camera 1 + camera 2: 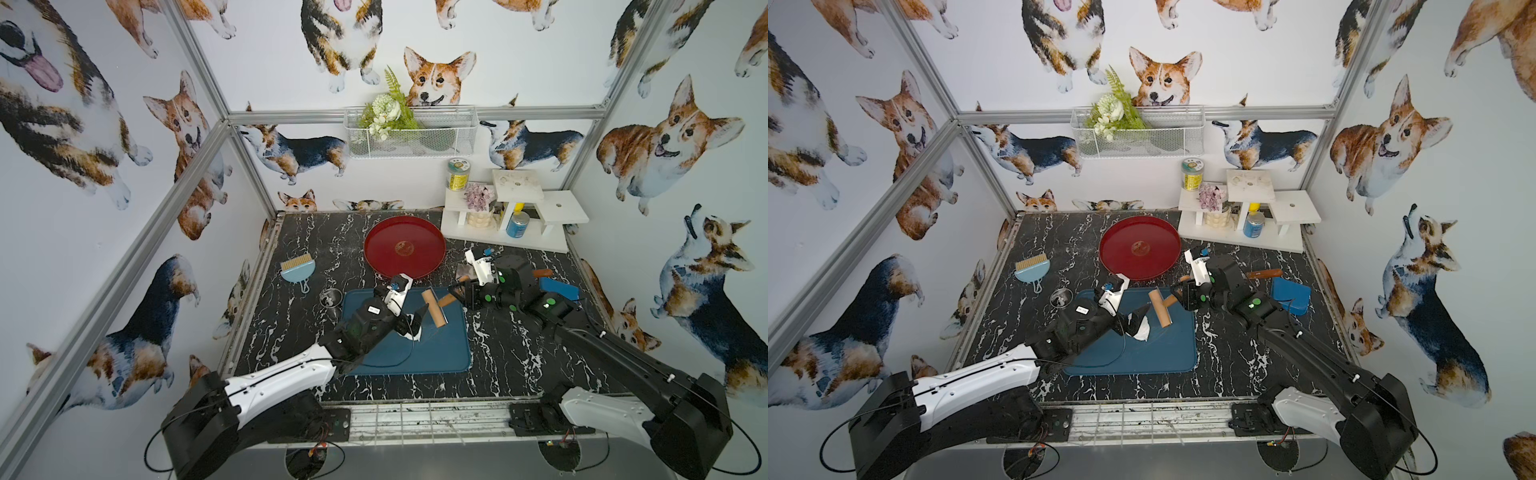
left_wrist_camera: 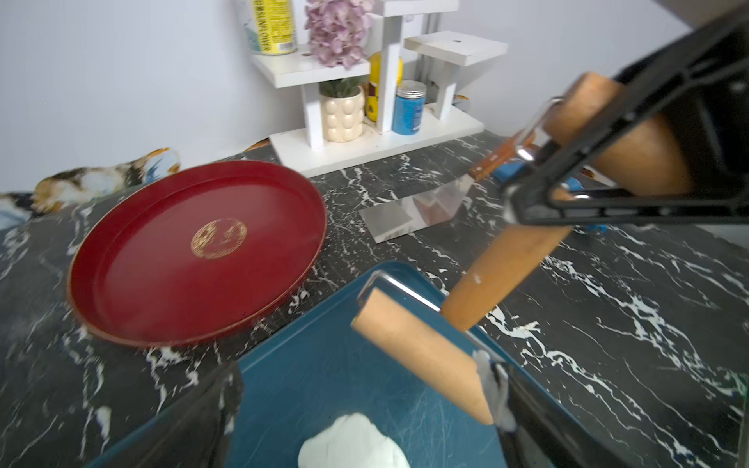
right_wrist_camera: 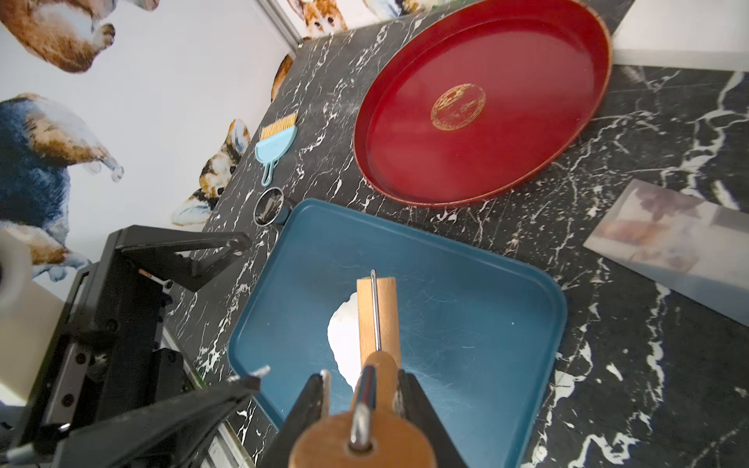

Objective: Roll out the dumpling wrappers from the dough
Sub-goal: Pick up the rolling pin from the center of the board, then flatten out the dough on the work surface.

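Right gripper (image 3: 364, 391) pinches the handle of the wooden hand roller (image 3: 387, 312), whose barrel is held in the air beside the soft white dough lump (image 3: 342, 336) on the blue rectangular tray (image 3: 466, 304). Left gripper (image 1: 1141, 321) is spread wide over the dough.

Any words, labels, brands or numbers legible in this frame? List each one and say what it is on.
"SUNFLOWER": vertical print on the yellow-labelled jar; it appears to read so, and the letters around it are blurred.
Gold emblem in the red plate: blurred, unreadable.
Blue can: label print too small to read.
White sticker on the left arm: too small to read.
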`<state>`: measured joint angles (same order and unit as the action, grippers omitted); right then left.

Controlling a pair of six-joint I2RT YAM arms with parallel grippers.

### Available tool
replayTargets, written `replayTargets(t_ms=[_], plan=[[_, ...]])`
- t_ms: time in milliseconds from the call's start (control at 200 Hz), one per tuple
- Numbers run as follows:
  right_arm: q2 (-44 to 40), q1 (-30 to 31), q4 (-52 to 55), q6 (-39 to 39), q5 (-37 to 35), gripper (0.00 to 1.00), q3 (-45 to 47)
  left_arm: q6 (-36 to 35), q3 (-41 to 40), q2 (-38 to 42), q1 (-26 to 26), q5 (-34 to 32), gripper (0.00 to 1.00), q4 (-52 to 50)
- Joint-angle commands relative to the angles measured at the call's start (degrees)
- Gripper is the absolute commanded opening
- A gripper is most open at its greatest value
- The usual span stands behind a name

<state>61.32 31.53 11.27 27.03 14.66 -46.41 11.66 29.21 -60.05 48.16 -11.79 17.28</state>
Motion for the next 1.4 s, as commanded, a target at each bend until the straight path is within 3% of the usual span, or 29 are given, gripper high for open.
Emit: replayTargets(t_ms=[0, 150, 310, 485, 841, 1036, 1396], plan=[[-1.8, 0.7, -8.4, 3.9, -3.3, 0.00, 2.0, 11.9, -1.2, 5.3, -0.4, -9.3, 1.00, -9.8], [-1.5, 5.1, -11.6, 6.4, -6.2, 0.00, 3.4, 21.1, -4.6, 16.8, -3.2, -11.9, 1.00, -20.2], [1.7, 9.6, -14.7, 10.3, -7.1, 0.00, 3.6, 24.9, -6.3, 26.4, -10.4, -5.6, 1.00, -29.1], [6.7, 11.7, -15.0, 14.7, -7.7, 0.00, 2.9, 25.1, -7.2, 30.2, -15.9, -1.1, 1.00, -34.4], [10.5, 12.1, -11.3, 18.8, -10.4, 0.00, 1.2, 23.0, -3.4, 17.1, -18.7, 1.0, 1.00, -33.9], [13.1, 12.1, -10.9, 19.9, -9.0, 0.00, 0.5, 22.5, -2.1, 8.3, -24.2, 6.7, 1.00, -33.1], [12.4, 12.1, -13.8, 19.7, -8.2, 0.00, 1.3, 24.3, -3.6, 1.9, -28.4, 8.6, 1.00, -32.3]])
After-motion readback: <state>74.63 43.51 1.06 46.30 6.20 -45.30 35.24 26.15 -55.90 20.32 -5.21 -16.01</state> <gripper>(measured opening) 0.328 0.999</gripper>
